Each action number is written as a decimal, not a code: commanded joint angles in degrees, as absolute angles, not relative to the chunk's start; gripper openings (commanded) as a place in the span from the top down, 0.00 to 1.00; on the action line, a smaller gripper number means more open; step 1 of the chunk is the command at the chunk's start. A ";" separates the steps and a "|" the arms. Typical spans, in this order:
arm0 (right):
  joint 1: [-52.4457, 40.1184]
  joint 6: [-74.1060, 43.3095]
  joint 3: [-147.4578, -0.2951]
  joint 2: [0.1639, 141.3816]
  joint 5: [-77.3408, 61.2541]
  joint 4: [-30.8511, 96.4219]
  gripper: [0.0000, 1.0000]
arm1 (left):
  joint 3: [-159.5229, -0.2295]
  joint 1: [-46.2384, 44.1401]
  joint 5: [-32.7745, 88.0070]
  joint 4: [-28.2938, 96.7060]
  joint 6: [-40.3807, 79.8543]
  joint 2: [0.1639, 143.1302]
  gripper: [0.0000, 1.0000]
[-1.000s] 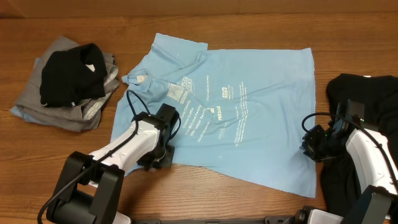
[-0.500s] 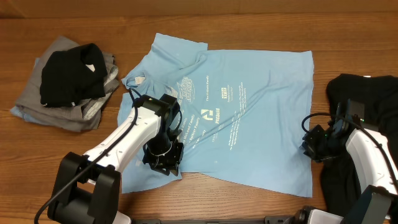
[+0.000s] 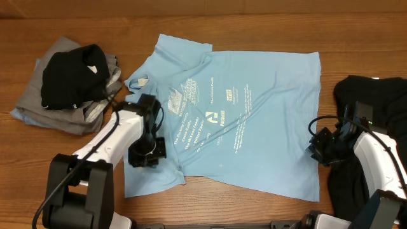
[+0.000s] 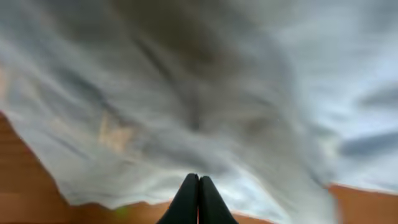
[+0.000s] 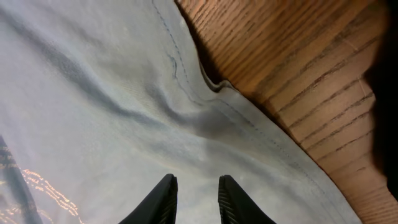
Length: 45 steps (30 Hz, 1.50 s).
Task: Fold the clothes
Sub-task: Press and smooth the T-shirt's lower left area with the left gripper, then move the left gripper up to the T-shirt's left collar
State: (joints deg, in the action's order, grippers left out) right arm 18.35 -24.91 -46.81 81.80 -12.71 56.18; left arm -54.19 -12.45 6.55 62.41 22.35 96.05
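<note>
One grained wooden tabletop (image 3: 356, 38) is carrying everything, bare wood showing along its far edge. A soft, wrinkled light blue T-shirt (image 3: 267, 127) is lying spread mid-table. A black garment (image 3: 381, 89) is bunching at the right edge. Grey shirts (image 3: 38, 117) under a black shirt (image 3: 70, 79) are heaping near the far left corner. The left gripper (image 4: 198, 177) is hanging over blue cloth with fingers pressed together. The right gripper (image 5: 196, 178) is hovering slightly parted above the hem (stitching visible). The white lettering (image 3: 191, 121) is reading too small.

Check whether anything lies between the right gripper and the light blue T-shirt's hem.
Nothing visible does. The right gripper, jaws slightly apart, is directly over the light blue T-shirt at its hem; only fabric and wooden table show beneath.
</note>
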 commanded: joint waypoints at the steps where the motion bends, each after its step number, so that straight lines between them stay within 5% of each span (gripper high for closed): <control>1: 18.50 -22.26 -47.75 80.95 -12.97 54.89 0.74 | -48.07 -8.40 5.54 58.81 25.78 96.01 0.96; 17: 18.50 -19.79 -56.05 80.95 -21.50 53.21 0.73 | -49.50 26.72 3.60 56.42 16.84 95.98 0.96; 21: 18.46 -17.56 -56.42 81.03 -26.30 49.80 0.64 | -54.59 29.87 3.68 61.52 14.24 95.96 0.96; 24: 18.33 -17.61 -56.21 81.17 -26.24 45.34 0.61 | -58.17 29.89 4.91 65.54 12.95 95.68 0.96; 30: 18.33 -26.24 -56.21 87.07 -23.79 29.08 0.88 | -63.53 23.35 19.73 65.17 1.34 92.75 0.95; 37: 17.37 -30.50 -56.36 101.32 -22.70 12.45 0.91 | -63.96 9.67 19.99 58.54 -1.56 92.23 0.88; 45: 17.37 -30.28 -56.36 108.53 -7.38 14.79 0.93 | -63.96 4.19 19.97 55.83 -1.72 92.23 0.88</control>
